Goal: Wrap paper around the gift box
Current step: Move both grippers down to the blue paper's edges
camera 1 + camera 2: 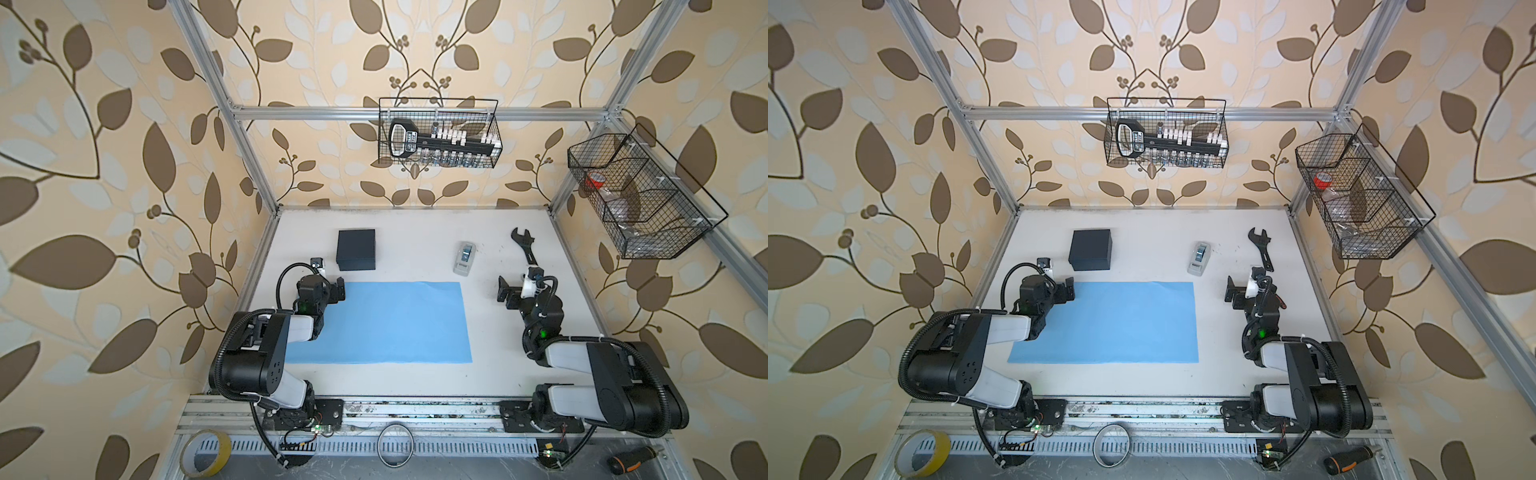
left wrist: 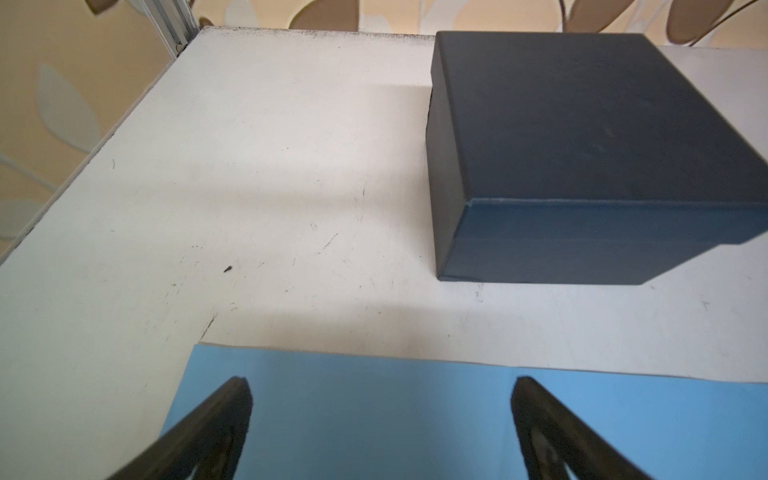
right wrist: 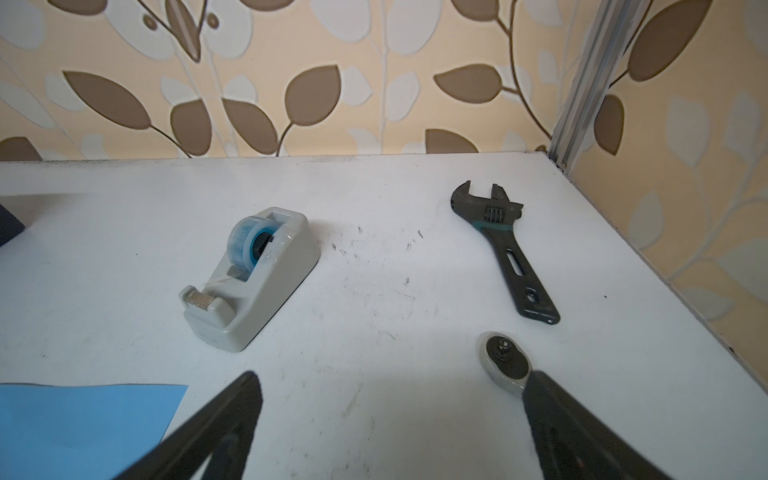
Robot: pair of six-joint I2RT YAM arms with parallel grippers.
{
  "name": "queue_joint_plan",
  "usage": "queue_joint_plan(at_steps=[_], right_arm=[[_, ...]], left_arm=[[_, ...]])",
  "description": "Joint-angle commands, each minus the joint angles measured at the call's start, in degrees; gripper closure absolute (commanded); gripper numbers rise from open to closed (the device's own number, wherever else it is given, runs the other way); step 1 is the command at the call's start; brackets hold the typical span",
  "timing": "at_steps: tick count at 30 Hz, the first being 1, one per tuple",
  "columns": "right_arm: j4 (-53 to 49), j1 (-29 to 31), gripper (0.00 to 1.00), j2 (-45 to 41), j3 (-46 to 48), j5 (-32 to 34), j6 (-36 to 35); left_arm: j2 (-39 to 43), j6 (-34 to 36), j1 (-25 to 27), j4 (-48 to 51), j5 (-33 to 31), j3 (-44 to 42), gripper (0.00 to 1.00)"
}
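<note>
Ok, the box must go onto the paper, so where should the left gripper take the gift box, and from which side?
Probably from above, left gripper straddling the gift box across two opposite walls, below the lid seam: it sits flat and upright, and the lid alone might lift off.

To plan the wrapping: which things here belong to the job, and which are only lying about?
For the job: gift box, paper, probably tape dispenser.
Lying about: wrench, ratchet, yellow tape roll, screwdriver.
</note>
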State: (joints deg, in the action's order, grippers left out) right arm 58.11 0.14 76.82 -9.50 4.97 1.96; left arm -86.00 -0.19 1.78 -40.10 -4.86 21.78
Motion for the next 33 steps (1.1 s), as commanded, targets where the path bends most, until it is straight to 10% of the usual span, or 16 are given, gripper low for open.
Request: queue_joint_plan(at_steps=[1, 8, 14, 19, 25, 33], right_arm=[[0.88, 1.03, 0.00, -1.55, 0.17, 4.27, 0.00], [-22.10, 3.06, 0.05, -24.32, -2.60, 18.17, 10.37], [-44.71, 5.77, 0.14, -34.40, -9.07, 11.74, 25.41], [-56.37, 22.81, 0.14, -26.61, -15.84, 10.57, 22.21], [-68.67, 36.43, 0.16, -8.46, -28.83, 7.61, 18.00], [-70.30, 30.18, 0.19, 3.97, -34.45, 5.48, 16.20]], left_arm=[[1.09, -0.57, -0.25, -1.02, -0.61, 0.85, 0.01], [14.18, -10.75, -0.19, 24.30, -6.82, 9.35, 0.01], [22.79, -28.21, 1.55, 33.84, 0.27, 10.83, 0.01], [28.79, -43.32, 3.78, 30.93, 18.47, 6.29, 0.02], [29.41, -39.96, 9.69, 46.85, 23.49, 10.47, 0.04], [25.21, -39.08, 10.68, 48.75, 25.43, 10.29, 0.07]])
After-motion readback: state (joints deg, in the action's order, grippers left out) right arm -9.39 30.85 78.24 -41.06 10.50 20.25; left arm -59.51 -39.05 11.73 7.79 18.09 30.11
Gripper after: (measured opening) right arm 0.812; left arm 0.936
